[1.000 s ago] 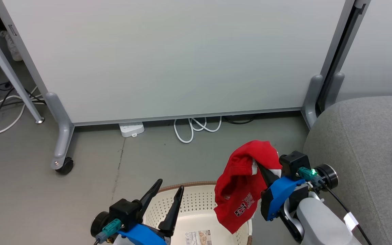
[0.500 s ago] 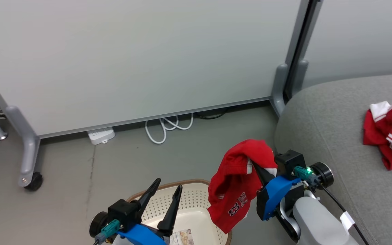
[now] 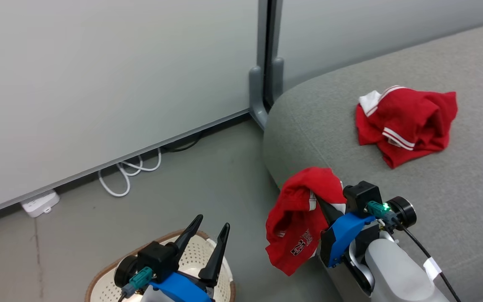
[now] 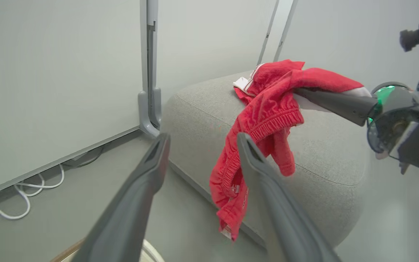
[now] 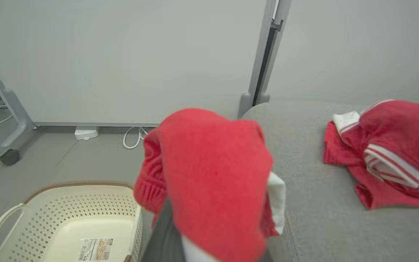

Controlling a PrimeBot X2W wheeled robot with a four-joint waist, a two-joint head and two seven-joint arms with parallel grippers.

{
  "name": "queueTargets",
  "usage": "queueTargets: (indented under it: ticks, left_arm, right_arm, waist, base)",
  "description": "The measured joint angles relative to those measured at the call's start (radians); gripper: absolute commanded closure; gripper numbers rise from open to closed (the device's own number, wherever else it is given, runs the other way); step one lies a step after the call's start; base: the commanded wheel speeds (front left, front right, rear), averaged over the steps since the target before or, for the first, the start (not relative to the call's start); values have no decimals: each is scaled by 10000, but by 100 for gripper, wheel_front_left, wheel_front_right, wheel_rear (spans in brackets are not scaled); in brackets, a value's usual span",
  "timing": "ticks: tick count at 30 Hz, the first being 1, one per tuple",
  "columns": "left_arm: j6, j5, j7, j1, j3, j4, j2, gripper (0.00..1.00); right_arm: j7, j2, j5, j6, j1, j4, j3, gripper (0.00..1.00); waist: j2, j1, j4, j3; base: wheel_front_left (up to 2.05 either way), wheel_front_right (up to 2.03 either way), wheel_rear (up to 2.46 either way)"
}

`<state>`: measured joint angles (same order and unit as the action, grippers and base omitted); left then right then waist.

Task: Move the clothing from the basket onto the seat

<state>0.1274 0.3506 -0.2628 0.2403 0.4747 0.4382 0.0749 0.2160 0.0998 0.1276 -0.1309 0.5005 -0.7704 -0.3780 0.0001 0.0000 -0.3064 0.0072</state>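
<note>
Our right jaws, clamped on a red garment marked "23" (image 3: 294,224), hold it hanging just beside the left edge of the grey seat (image 3: 455,201). A second red garment (image 3: 407,123) lies crumpled near the seat's far edge. Our left jaws stand wide apart over the basket (image 3: 99,279) on the floor (image 3: 208,180).

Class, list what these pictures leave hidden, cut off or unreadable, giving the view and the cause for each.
- Fingertips of the right gripper: right wrist and head views, buried under the held red garment.
- The basket: head view, cut by the bottom edge, partly covered by the left gripper.
- The basket label: right wrist view, print too small to read.
- The crumpled garment on the seat: head view, any print is folded away.
</note>
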Motion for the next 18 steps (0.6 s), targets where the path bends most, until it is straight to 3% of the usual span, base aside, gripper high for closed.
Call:
queueTargets:
  ticks: [9, 18]
  left_arm:
    - [2, -25, 0, 25, 92, 13, 10, 0]
    - [4, -12, 0, 49, 171, 2, 17, 0]
  right_arm:
    - [-4, -15, -33, 0, -20, 84, 77, 100]
    - [-4, -6, -33, -2, -73, 167, 125, 100]
  waist:
    - [0, 0, -1362, 90]
    - [0, 0, -1832, 262]
  base:
    - [0, 0, 0]
    - [0, 0, 0]
